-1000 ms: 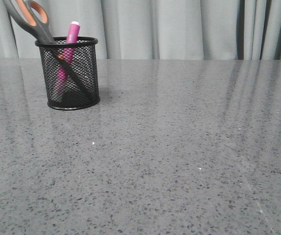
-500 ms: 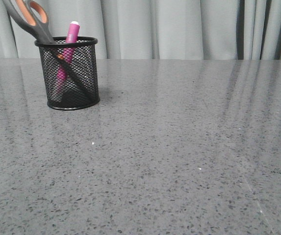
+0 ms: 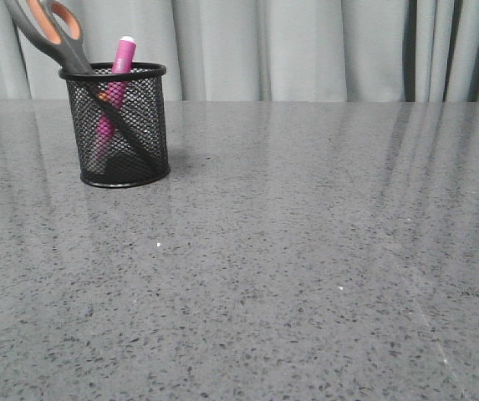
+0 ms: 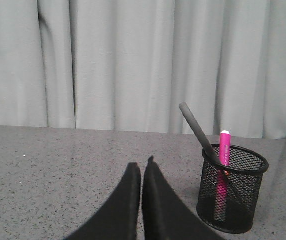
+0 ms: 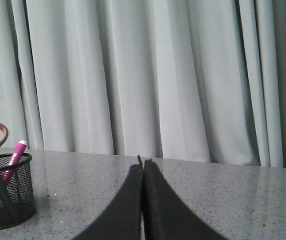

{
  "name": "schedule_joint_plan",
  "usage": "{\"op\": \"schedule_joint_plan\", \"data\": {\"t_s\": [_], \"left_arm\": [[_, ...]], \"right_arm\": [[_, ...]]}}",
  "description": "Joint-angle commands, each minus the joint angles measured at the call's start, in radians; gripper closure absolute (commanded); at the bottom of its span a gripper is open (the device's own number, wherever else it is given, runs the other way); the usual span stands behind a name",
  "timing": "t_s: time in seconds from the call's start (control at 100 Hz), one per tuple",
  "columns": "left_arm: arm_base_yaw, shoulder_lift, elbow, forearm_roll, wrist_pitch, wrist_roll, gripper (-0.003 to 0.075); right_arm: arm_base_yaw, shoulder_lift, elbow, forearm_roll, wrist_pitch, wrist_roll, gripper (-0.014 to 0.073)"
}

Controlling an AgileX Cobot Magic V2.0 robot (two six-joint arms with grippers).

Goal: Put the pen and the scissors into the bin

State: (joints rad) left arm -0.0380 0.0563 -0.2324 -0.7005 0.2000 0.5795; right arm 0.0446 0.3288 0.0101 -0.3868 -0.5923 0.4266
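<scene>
We saw the pen (image 3: 122, 63) and scissors (image 3: 51, 29) standing in the bin (image 3: 118, 125), nearer our left arm, both jaws pressed together, empty.

The top edge of the front view cuts off my scissors' (image 3: 53, 33) handle loops; black mesh of the bin (image 3: 120, 125) veils their blades and the pen's (image 3: 114, 96) lower half.

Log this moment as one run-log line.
pen: in bin | scissors: in bin, handles up | left gripper: shut, empty | right gripper: shut, empty | task: looks done
</scene>
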Motion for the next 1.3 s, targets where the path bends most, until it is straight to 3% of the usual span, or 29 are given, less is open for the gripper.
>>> {"op": "schedule_joint_plan", "data": {"t_s": [0.0,0.08,0.13,0.24,0.29,0.72,0.91,1.29], "left_arm": [[0.002,0.012,-0.026,-0.019,-0.056,-0.013,0.0742],[0.002,0.014,-0.014,-0.005,-0.108,-0.021,0.0742],[0.002,0.019,0.000,0.113,-0.159,-0.103,0.0742],[0.002,0.019,0.053,0.513,-0.254,-0.518,0.0742],[0.002,0.019,0.078,0.610,-0.267,-0.605,0.0742],[-0.014,-0.073,0.261,0.675,-0.263,-0.616,0.0742],[-0.017,-0.088,0.258,0.664,-0.170,-0.616,0.0742],[-0.017,-0.086,0.258,0.648,-0.179,-0.616,0.0742]], "right_arm": [[-0.004,0.003,0.015,0.019,-0.065,-0.011,0.0668],[-0.004,0.003,0.015,0.019,-0.065,-0.011,0.0668],[-0.004,0.003,0.015,0.019,-0.065,-0.011,0.0668],[-0.004,0.003,0.015,0.019,-0.065,-0.011,0.0668],[-0.004,0.003,0.015,0.019,-0.065,-0.011,0.0668],[-0.004,0.003,0.015,0.019,-0.065,-0.011,0.0668],[-0.004,0.003,0.015,0.016,-0.065,-0.011,0.0668],[-0.004,0.003,0.015,0.016,-0.065,-0.011,0.0668]]}}
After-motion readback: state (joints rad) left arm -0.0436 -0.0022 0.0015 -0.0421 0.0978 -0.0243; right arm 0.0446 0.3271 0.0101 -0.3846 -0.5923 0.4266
